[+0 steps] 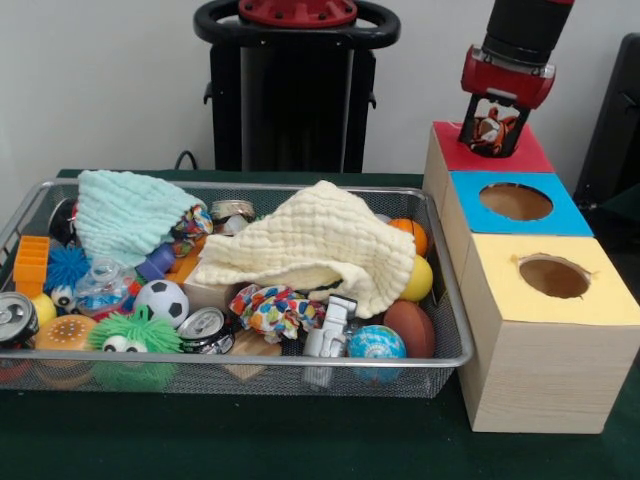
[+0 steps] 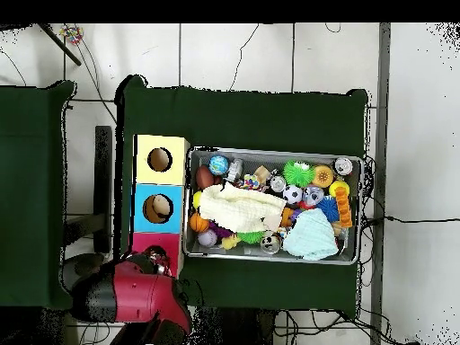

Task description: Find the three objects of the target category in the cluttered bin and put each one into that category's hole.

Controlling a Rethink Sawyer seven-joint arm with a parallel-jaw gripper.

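Observation:
The wire mesh bin (image 1: pixel 440 300) sits on the green table, full of toys, balls and cans, with a cream cloth (image 1: pixel 320 245) and a mint cloth (image 1: pixel 125 210) on top. It also shows in the overhead view (image 2: pixel 274 152). The red-topped box (image 1: pixel 450 150) stands at the far end of the row of boxes. My gripper (image 1: pixel 492 135) hangs just over its red top, shut on a small orange and white toy (image 1: pixel 490 128). The hole in the red top is hidden behind the gripper and toy. In the overhead view my gripper (image 2: pixel 158 261) covers most of the red top (image 2: pixel 144 241).
The blue-topped box (image 1: pixel 565 215) and the yellow-topped box (image 1: pixel 600 290) stand next to the red one, each with a round hole. The bin holds a soccer ball (image 1: pixel 162 300), a brown football (image 1: pixel 410 327), a green fuzzy toy (image 1: pixel 135 335) and soda cans (image 1: pixel 205 328).

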